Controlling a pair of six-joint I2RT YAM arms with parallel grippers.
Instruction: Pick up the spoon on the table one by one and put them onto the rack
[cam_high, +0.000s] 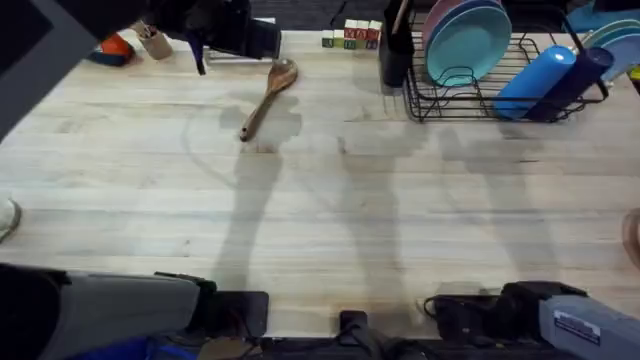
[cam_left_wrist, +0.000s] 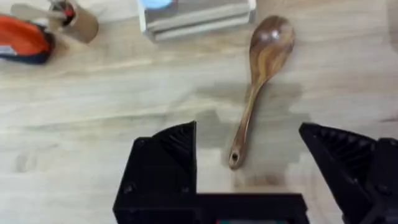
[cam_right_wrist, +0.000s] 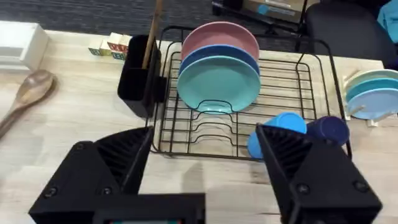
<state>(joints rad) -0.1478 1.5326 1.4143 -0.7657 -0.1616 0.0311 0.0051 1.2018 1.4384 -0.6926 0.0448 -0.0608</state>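
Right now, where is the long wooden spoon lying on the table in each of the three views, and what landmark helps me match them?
Overhead: the long wooden spoon lies upper centre-left, bowl toward the far edge.
Left wrist: the spoon is right of centre, ahead of the open left pincer.
Right wrist: its bowl shows at the left edge.
Landmark: the black utensil cup of the rack in overhead and right wrist views.
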